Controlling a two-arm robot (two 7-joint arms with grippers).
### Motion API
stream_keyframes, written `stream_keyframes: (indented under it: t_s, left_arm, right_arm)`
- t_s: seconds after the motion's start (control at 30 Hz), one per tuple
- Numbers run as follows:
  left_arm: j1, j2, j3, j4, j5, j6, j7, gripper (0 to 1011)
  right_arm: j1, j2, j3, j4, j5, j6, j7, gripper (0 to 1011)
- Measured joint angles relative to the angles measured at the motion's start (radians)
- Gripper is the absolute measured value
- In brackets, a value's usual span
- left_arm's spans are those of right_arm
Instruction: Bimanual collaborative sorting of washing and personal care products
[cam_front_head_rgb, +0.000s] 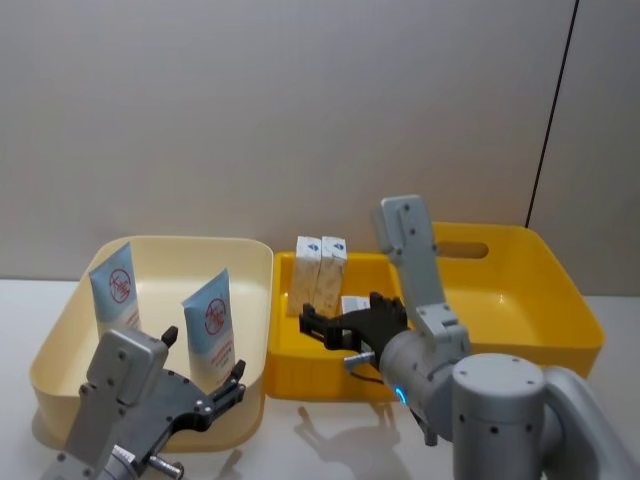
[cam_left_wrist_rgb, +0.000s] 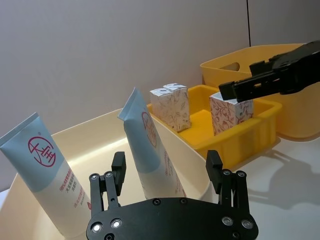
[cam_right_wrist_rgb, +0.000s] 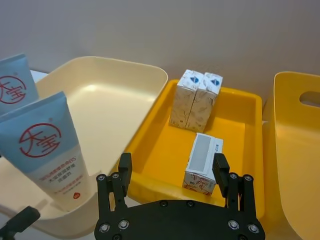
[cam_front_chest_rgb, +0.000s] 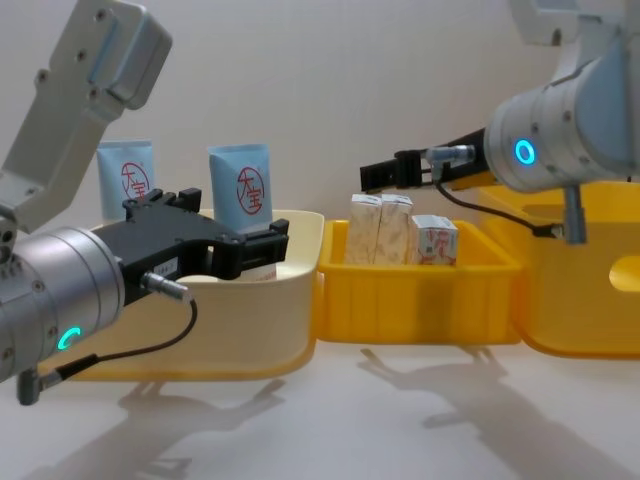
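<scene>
Two light-grey arms (cam_front_head_rgb: 412, 262), black at the working ends.
The shells are matte grey: boxy links and round, drum-like wrist housings (cam_front_chest_rgb: 60, 290), each with a small glowing blue-cyan ring (cam_front_chest_rgb: 525, 152). Beside the ring a thin black cable (cam_front_chest_rgb: 150, 345) loops from a silver plug (cam_front_chest_rgb: 165, 288). Beyond the ring, the left gripper (cam_left_wrist_rgb: 166, 159) and right gripper (cam_right_wrist_rgb: 172, 161) are black flat plates dotted with small screws (cam_left_wrist_rgb: 116, 223), ending in two blocky fingers.

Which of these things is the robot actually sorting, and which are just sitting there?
Part of the job: left blue tube, right blue tube, standing carton pair, lone carton, left gripper, right gripper.
Just there: cream bin, small yellow bin, large yellow bin, table.
</scene>
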Motion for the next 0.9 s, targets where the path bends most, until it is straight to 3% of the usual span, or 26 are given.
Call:
stream_keyframes:
  t_s: [0.4,0.9]
  left_arm:
    - [0.000,0.000,0.000,0.000,0.000,0.000,0.000,1000]
    - [0.000,0.000,0.000,0.000,0.000,0.000,0.000,1000]
  right_arm:
    - [0.065,-0.034,0.022,0.115,0.001,0.056,-0.006,1004]
    - [0.103,-0.061,0.049,0.185,-0.002,0.052,-0.011,1005]
